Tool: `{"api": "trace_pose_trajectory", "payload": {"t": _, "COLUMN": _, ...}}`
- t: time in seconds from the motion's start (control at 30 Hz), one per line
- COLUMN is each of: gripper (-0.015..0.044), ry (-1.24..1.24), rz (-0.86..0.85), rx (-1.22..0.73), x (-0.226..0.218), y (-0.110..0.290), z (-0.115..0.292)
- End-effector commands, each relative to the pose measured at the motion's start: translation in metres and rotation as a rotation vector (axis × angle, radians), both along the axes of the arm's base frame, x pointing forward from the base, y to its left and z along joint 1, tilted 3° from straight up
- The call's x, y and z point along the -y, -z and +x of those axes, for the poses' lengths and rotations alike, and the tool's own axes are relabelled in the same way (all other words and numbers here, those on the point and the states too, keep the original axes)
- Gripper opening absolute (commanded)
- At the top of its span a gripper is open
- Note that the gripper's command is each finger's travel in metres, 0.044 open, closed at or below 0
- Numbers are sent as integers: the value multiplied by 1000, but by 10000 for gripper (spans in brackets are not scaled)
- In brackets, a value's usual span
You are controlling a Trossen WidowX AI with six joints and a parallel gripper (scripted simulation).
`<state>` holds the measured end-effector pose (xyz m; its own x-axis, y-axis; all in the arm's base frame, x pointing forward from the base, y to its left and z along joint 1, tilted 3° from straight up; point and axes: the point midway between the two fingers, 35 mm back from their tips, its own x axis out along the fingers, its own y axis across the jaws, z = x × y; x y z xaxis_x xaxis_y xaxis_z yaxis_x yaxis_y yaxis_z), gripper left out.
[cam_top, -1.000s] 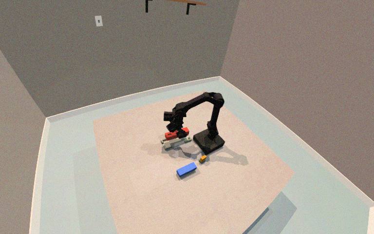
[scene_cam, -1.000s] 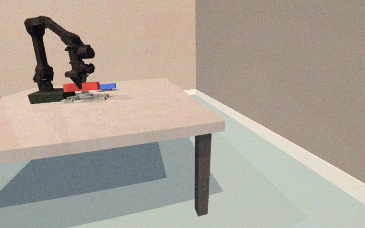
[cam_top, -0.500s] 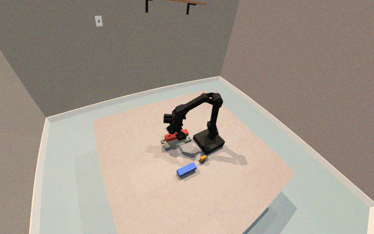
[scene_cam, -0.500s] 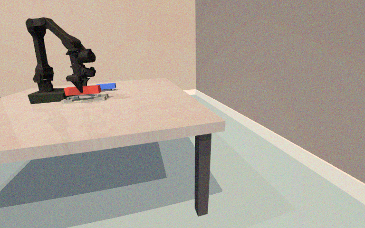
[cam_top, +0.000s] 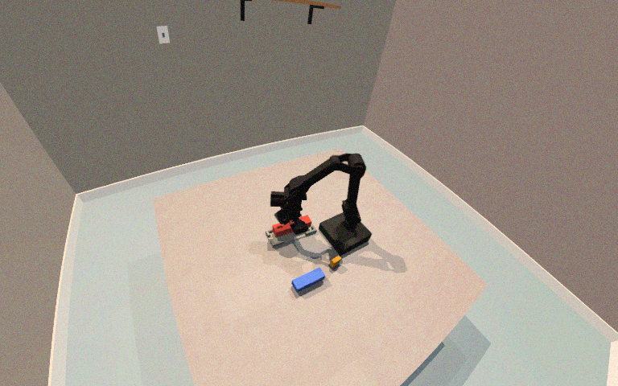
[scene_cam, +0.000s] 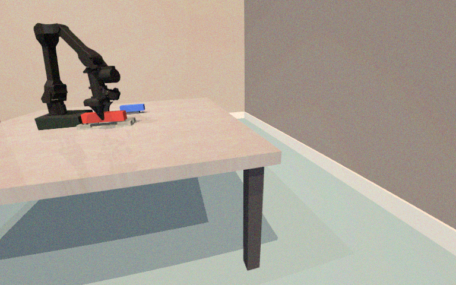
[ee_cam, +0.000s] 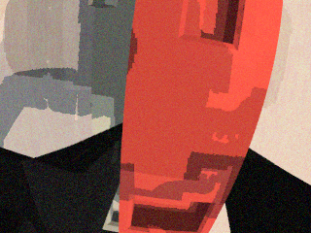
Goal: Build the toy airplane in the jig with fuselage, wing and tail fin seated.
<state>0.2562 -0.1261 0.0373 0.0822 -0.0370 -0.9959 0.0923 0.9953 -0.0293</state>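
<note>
Red fuselage (cam_top: 291, 225) is clamped in the gripper (scene_cam: 100, 116), low over the grey jig (cam_top: 275, 238) on the desk (scene_cam: 174, 141). Blue wing (cam_top: 308, 278) lies at the jig's 5 o'clock in the top view, well apart; the orange tail fin (cam_top: 335, 260) lies near the arm's base (cam_top: 360, 240).

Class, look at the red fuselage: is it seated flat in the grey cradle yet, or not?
Cannot tell. The red fuselage sits low over the cradle, level in the exterior view, the jaws shut on it.
</note>
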Motion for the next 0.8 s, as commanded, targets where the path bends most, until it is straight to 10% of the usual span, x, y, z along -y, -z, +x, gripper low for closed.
{"api": "trace_pose_trajectory", "payload": {"t": 0.0, "gripper": 181, "ry": 0, "rz": 0, "rx": 1, "x": 0, "y": 0, "z": 0}}
{"api": "trace_pose_trajectory", "payload": {"t": 0.27, "gripper": 30, "ry": 0, "rz": 0, "rx": 1, "x": 0, "y": 0, "z": 0}}
{"api": "trace_pose_trajectory", "payload": {"t": 0.77, "gripper": 424, "ry": 0, "rz": 0, "rx": 1, "x": 0, "y": 0, "z": 0}}
